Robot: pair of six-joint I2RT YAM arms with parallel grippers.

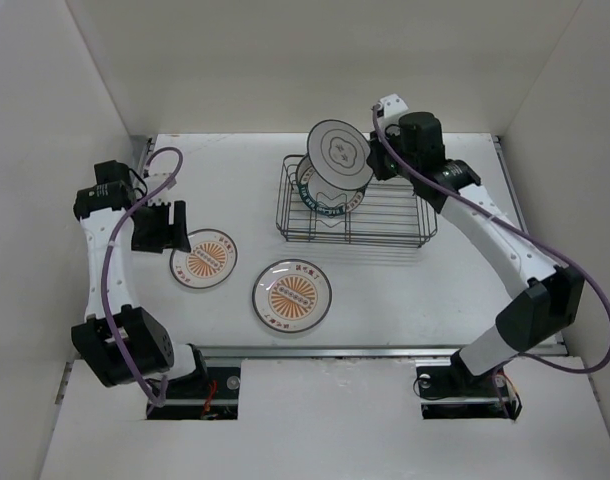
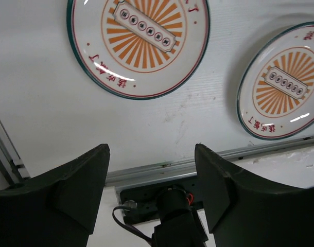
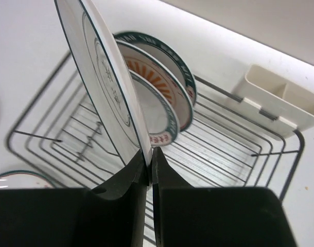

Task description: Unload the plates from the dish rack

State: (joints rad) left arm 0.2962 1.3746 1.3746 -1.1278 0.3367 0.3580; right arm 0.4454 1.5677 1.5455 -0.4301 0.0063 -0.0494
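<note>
My right gripper (image 1: 373,168) (image 3: 150,153) is shut on the rim of a white plate (image 1: 340,152) (image 3: 103,87) and holds it on edge above the dish rack (image 1: 385,215) (image 3: 38,139). Three more plates (image 1: 323,197) (image 3: 164,100) stand in the rack behind it, one with an orange sunburst, two with teal rims. Two sunburst plates lie flat on the table: one at the left (image 1: 204,258) (image 2: 139,43), one in the middle (image 1: 292,294) (image 2: 283,95). My left gripper (image 1: 160,225) (image 2: 152,170) is open and empty, just left of the left plate.
A white plastic caddy (image 3: 278,100) is clipped to the rack's far edge. White walls close in the table on three sides. A metal rail (image 1: 365,352) runs along the near edge by the arm bases.
</note>
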